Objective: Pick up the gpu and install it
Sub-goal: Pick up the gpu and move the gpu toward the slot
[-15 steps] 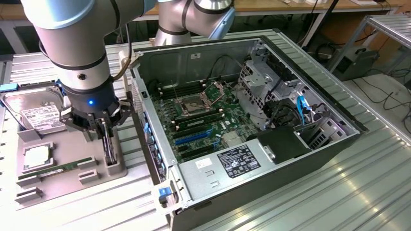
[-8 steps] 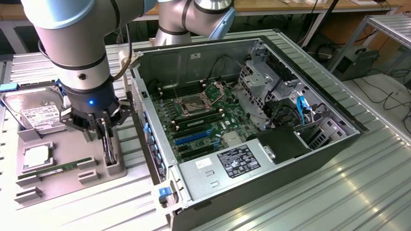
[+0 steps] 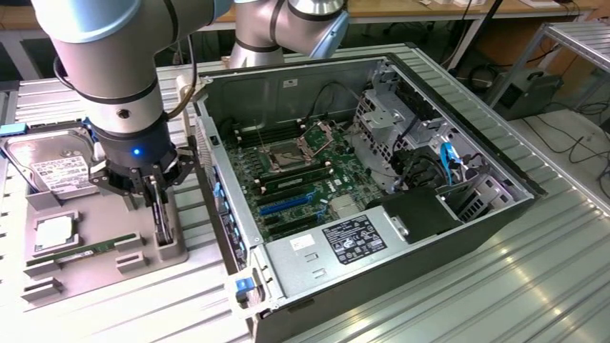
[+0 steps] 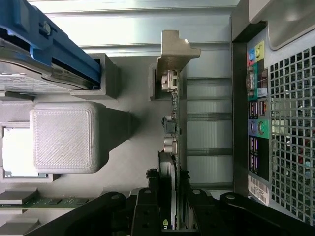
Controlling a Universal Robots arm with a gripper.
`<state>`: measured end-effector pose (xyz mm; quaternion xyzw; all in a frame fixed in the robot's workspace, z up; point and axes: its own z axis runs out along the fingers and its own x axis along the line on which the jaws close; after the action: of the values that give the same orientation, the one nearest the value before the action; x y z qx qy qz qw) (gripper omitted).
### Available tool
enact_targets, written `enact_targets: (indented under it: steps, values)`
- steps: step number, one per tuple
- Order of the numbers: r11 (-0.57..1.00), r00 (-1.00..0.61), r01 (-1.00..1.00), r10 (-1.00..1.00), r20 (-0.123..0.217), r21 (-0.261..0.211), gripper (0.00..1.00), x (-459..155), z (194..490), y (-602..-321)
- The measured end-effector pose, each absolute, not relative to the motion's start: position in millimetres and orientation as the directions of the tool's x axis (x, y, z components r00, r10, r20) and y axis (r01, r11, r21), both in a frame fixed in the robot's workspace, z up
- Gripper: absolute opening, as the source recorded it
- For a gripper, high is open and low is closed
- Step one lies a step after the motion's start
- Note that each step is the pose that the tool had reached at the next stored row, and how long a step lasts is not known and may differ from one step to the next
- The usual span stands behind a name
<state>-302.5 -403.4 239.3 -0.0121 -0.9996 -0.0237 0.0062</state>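
1. Gripper fingers pressed together on the gpu, pinching its upper edge.
2. Gpu stands on edge in a slot of the grey tray, just beside the open computer case.
3. Probably light, stiff, fragile; grip the flat board faces and avoid the components.

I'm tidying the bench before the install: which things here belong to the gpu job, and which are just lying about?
Job in hand: gpu, standing in the grey tray; gripper shut on it; open computer case.
Lying about: hard drive; memory stick; processor chip.
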Motion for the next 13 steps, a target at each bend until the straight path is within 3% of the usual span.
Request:
enact_targets:
  steps: [7, 13]
  values:
    - [0.999, -1.000, 0.025, 0.024, 0.013, 0.047, 0.26, -303, 249, -403]
    - [0.999, -1.000, 0.025, 0.024, 0.013, 0.047, 0.26, -302, 275, -403]
